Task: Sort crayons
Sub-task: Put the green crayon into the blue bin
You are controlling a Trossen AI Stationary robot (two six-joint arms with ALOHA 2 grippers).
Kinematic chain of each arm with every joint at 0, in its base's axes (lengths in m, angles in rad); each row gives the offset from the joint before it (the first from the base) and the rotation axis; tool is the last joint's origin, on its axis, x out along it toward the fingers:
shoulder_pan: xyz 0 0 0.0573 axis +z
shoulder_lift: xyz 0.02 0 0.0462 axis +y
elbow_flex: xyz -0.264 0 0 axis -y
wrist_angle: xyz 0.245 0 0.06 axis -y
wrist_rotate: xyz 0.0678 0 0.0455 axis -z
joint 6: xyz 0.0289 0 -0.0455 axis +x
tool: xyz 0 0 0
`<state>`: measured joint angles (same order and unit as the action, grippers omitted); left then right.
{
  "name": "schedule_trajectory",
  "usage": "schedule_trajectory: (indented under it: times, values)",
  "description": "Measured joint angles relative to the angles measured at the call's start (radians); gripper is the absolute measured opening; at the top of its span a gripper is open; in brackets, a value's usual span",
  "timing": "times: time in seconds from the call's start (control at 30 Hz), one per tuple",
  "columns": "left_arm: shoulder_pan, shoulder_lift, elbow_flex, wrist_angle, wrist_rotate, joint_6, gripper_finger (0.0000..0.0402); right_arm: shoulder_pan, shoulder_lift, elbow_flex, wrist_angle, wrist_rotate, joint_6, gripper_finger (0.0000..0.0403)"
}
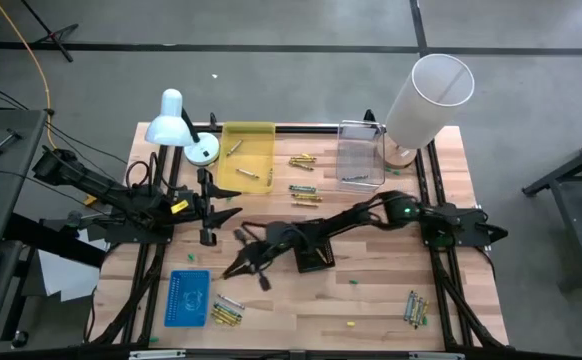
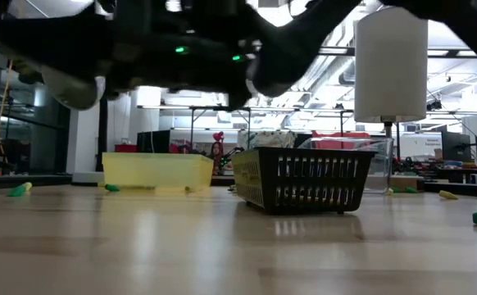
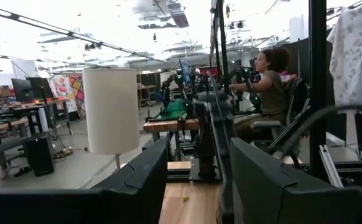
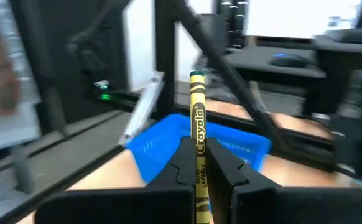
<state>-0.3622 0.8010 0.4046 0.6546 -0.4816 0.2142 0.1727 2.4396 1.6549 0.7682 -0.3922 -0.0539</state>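
The right gripper (image 4: pixel 199 163) is closed on a thin yellow paper-wrapped crayon (image 4: pixel 197 118), held near its middle. It looks light, stiff but breakable. Beyond it lies the blue plastic tray (image 4: pixel 162 146).

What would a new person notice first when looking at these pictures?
Most striking is the yellow crayon held upright in the shut right gripper over the front left part of the table, with the blue tray just beyond it. Next is the tall white cylinder standing at the table's far right corner, beside the clear tray. The left gripper waits open at the left side.
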Motion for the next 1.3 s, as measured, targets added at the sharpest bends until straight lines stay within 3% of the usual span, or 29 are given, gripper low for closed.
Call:
schedule_trajectory:
  times: [0.23,0.4,0.67,0.93,1.17,1.3]
  values:
    - [0.000,0.000,0.000,-0.004,0.000,-0.001,0.0160,0.015,0.135,0.248,-0.117,-0.029,-0.030,0.0000]
    - [0.000,0.000,0.000,-0.007,0.000,0.005,0.0160,0.031,0.192,0.350,-0.122,-0.024,-0.034,0.0000]
    - [0.000,0.000,0.000,-0.006,0.000,0.005,0.0160,0.053,0.215,0.386,-0.105,0.110,-0.057,0.0003]
    - [0.010,0.000,0.000,0.003,-0.001,0.007,0.0160,0.067,0.215,0.387,0.007,0.180,-0.078,0.0006]
    - [0.038,0.000,0.000,0.008,-0.001,0.007,0.0160,0.073,0.216,0.387,0.067,0.179,-0.078,0.0006]
    - [0.051,0.000,0.000,0.024,-0.001,0.007,0.0160,0.074,0.302,0.498,0.082,0.178,-0.023,0.0007]
